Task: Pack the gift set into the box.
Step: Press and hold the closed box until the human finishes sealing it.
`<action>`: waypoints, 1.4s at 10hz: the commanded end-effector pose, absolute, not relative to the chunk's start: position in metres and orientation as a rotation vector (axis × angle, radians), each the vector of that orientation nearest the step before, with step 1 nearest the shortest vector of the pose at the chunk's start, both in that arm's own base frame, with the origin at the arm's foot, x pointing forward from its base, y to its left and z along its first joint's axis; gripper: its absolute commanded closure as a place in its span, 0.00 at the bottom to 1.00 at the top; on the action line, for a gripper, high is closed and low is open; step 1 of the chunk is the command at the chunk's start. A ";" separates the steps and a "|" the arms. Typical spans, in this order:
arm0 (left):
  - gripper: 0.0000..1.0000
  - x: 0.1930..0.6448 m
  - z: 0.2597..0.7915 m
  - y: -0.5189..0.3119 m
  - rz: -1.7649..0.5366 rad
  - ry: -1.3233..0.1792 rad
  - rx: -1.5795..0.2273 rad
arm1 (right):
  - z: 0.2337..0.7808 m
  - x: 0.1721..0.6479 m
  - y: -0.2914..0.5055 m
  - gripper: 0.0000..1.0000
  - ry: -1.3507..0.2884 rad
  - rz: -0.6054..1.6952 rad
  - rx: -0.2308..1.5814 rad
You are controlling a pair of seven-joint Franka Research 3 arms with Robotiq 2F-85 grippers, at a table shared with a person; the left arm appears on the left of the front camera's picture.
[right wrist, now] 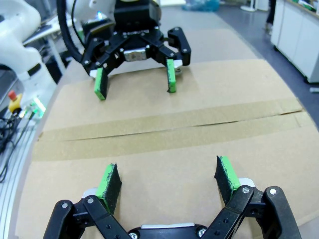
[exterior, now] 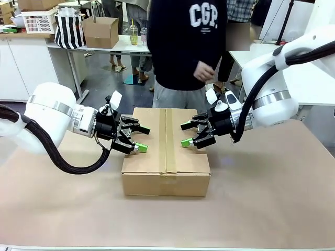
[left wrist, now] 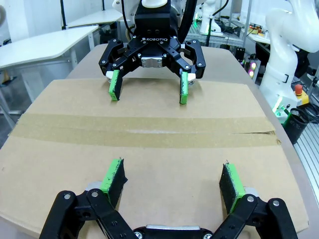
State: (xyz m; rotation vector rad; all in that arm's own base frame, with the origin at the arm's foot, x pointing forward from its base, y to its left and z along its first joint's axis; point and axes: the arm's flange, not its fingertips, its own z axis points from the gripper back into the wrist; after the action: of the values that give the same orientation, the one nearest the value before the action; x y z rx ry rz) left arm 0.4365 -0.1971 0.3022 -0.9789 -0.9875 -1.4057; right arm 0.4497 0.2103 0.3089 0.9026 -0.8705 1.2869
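Note:
The box lies in the middle of the table, flaps down, with a strip of brown tape along its centre seam. My left gripper hovers open just over the box's left half, nothing between its green pads. Over the right half my right gripper is open too, facing the left one. From the left wrist, my own left gripper is above the box top, with the right gripper opposite. The right wrist shows the right gripper, the box and the left gripper. The gift set is out of view.
A person in a dark sweatshirt stands at the far side behind the box, one hand at waist height. Brown paper covers the table. A smaller carton and a striped bag sit on a far table.

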 end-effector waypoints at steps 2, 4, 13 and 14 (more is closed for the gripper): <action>0.00 0.436 0.300 -0.196 -1.400 -0.985 -0.990 | 0.308 0.450 0.210 0.00 -0.871 1.288 0.898; 0.00 0.436 0.300 -0.196 -1.400 -0.985 -0.990 | 0.308 0.450 0.210 0.00 -0.871 1.288 0.898; 0.00 0.436 0.300 -0.196 -1.400 -0.985 -0.990 | 0.308 0.450 0.210 0.00 -0.871 1.288 0.898; 0.00 0.436 0.300 -0.196 -1.400 -0.985 -0.990 | 0.308 0.450 0.210 0.00 -0.871 1.288 0.898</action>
State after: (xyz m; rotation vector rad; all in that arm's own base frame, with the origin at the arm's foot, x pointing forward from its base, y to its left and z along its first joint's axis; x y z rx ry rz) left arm 0.4365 -0.1971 0.3022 -0.9789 -0.9875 -1.4057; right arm 0.4497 0.2103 0.3089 0.9026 -0.8705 1.2869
